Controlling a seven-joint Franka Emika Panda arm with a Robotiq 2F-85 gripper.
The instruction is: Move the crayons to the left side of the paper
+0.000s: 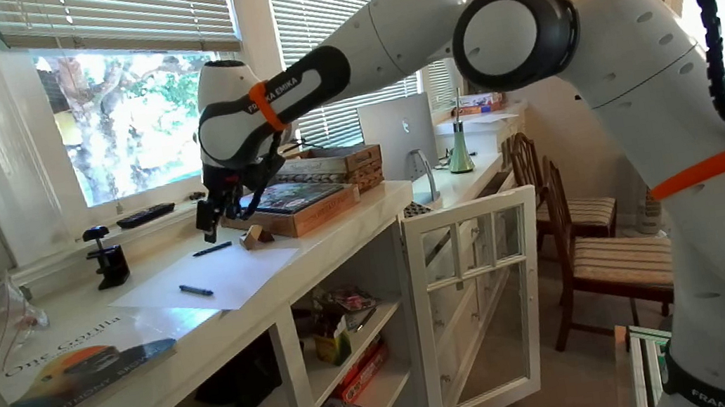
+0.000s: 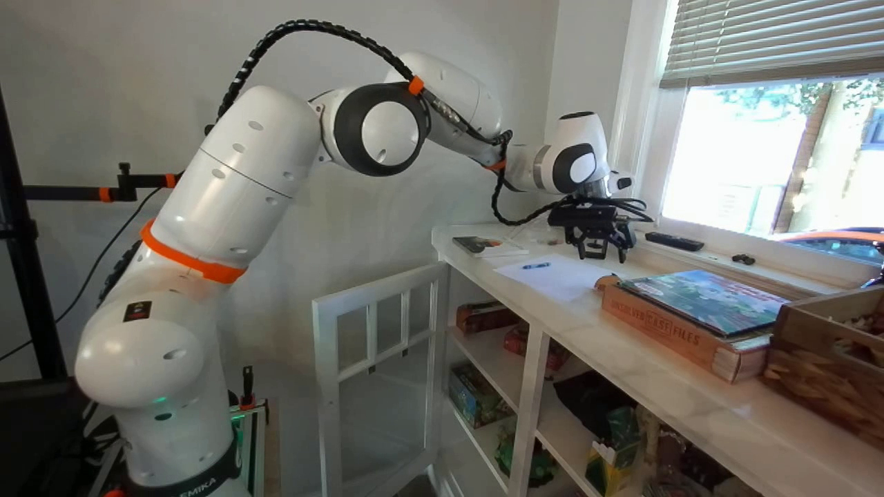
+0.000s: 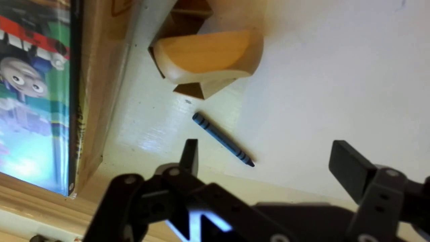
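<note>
A slim, dark blue crayon (image 3: pixel 221 137) lies across the edge of the white paper (image 1: pixel 237 269), its pointed end on the sheet and its flat end on the bench (image 1: pixel 332 237); in the wrist view the tip points between 4 and 5 o'clock, and darker bands ring the wrapper near both ends. A second blue crayon (image 1: pixel 196 290) lies wholly on the paper, at 7 o'clock from the first in an exterior view. The hand (image 3: pixel 265 148) hangs above the bench with its fingers spread wide apart. In the wrist view a wooden piece (image 3: pixel 208 55) sits at 12 o'clock from the first crayon. In an exterior view a box (image 2: pixel 680 342) lettered "Unsolved Case Files" stands between 3 and 4 o'clock from the paper, carrying a flat picture case (image 2: pixel 704 297); just beyond, a wooden crate (image 2: pixel 801 333) has contents too blurred to name. In an exterior view, at 9 o'clock from the paper, a clear plastic bag (image 1: pixel 10 324) shows something small and reddish. Below, in the cupboard (image 1: pixel 289 363), a yellow box (image 1: pixel 333 348) holds dark, indistinct things.
</note>
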